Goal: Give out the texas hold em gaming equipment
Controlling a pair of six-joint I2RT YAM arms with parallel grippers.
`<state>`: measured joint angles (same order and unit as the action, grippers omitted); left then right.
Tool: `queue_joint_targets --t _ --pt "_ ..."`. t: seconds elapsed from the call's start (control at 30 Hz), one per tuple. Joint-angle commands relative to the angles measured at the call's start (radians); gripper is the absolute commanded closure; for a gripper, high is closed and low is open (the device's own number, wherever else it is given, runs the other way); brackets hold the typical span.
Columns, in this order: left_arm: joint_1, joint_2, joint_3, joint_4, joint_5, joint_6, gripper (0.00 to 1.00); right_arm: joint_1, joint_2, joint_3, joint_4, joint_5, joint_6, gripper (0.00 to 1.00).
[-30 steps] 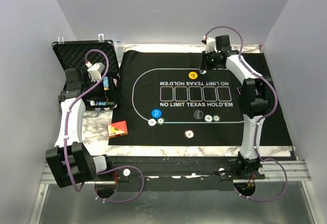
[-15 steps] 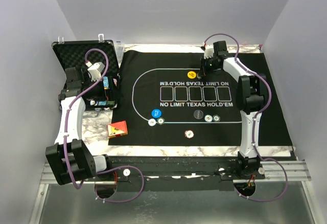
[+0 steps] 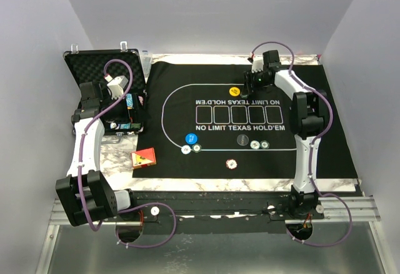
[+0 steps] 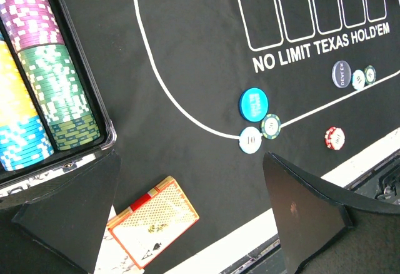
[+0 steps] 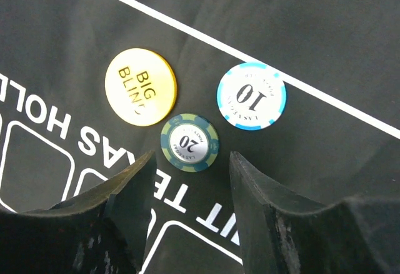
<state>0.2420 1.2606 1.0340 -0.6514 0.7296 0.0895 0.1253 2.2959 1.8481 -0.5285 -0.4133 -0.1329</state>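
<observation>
Green-rimmed, the 20 chip (image 5: 189, 142) lies flat on the black felt mat (image 5: 325, 30). It sits at the far side of the printed oval, just beside the yellow BIG BLIND button (image 5: 140, 87) and the blue-and-white 10 chip (image 5: 251, 96). The chip rests free just beyond the tips of the right end effector (image 5: 192, 161), in line with the gap. The fingers stand apart with nothing between them.

We judge the step in hand to be the release of this chip, which completes the far seat's small group. The next move calls for a clean lift away from the mat, with neither finger brushing the three pieces. After that comes a trip for more stock.

That stock is on the other side. The left end effector (image 4: 190, 218) hovers wide apart and empty beside the metal-edged case (image 4: 110, 137), where the chip rows (image 4: 56, 92) are still packed. The red-orange card box (image 4: 153, 221) lies just below it at the mat's edge, and we take it as unopened.
</observation>
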Motion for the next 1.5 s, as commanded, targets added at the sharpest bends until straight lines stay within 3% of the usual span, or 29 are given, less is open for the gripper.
queue_joint_targets --t 0.0,0.13,0.27,0.37,0.43,0.6,0.7,0.93,1.47 --pt "0.007 -0.005 0.023 0.011 0.022 -0.004 0.01 -0.009 -0.082 0.006 -0.045 0.054 -0.038 0.41" --pt "0.007 -0.023 0.017 0.01 -0.008 0.005 0.01 -0.009 -0.156 0.022 -0.098 0.057 -0.106 0.34" --pt "0.007 -0.056 -0.007 0.005 -0.033 0.026 0.01 0.002 -0.275 -0.051 -0.219 -0.066 -0.248 0.31" --pt "0.008 -0.066 -0.009 -0.03 -0.051 0.049 0.01 0.061 -0.398 -0.198 -0.302 -0.071 -0.354 0.25" --pt "0.006 -0.077 -0.016 -0.047 -0.061 0.056 0.01 0.124 -0.495 -0.338 -0.294 -0.053 -0.397 0.14" --pt "0.006 -0.115 -0.068 -0.054 -0.059 0.073 0.01 0.339 -0.701 -0.663 -0.206 0.053 -0.427 0.11" --pt "0.007 -0.12 -0.083 -0.057 -0.061 0.078 0.01 0.452 -0.773 -0.777 -0.168 0.086 -0.432 0.11" --pt "0.003 -0.122 -0.075 -0.06 -0.047 0.07 0.01 0.595 -0.757 -0.887 -0.123 0.168 -0.426 0.11" --pt "0.002 -0.102 -0.065 -0.06 -0.027 0.065 0.01 0.647 -0.693 -0.903 -0.07 0.205 -0.386 0.18"
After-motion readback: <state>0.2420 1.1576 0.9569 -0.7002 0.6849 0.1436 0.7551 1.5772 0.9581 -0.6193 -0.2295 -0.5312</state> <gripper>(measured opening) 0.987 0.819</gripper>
